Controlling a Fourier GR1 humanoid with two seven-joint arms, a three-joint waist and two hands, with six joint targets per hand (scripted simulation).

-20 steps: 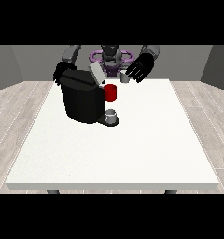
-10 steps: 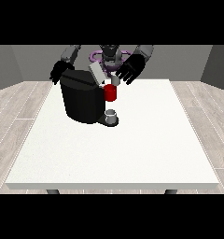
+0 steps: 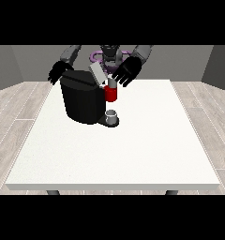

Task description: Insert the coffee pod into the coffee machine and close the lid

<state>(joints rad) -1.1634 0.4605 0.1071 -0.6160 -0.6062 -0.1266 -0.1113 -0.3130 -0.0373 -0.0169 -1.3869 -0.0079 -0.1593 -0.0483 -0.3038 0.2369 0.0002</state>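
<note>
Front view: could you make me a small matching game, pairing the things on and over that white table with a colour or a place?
Things:
1. coffee machine
2. coffee pod
3. cup
4. lid

Descriptions:
A. small and grey, held above the red part
B. grey, tilted up above the machine's top
C. large and black
D. small, on the base below the red part

Pairs: 1-C, 2-A, 3-D, 4-B
</note>
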